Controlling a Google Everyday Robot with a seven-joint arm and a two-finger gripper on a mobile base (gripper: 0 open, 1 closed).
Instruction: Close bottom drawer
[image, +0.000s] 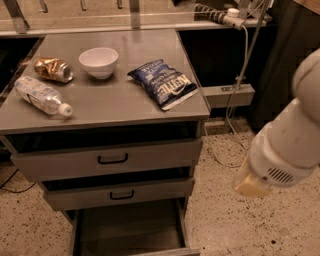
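The bottom drawer (127, 227) of the grey metal cabinet is pulled far out. I look down into its dark inside, and its front panel is cut off by the lower edge of the view. A white arm link with a cream end (252, 181) hangs at the right, beside the cabinet at about the middle drawer's height and clear of it. The cream end is my right gripper, shut; only this part of the arm shows.
The middle drawer (120, 194) and top drawer (107, 159) stand slightly out. The cabinet top (115, 102) holds a white bowl (98, 61), a blue chip bag (165, 84), a crushed can (53, 69) and a plastic bottle (42, 96). Cables (235, 115) hang at the right over speckled floor.
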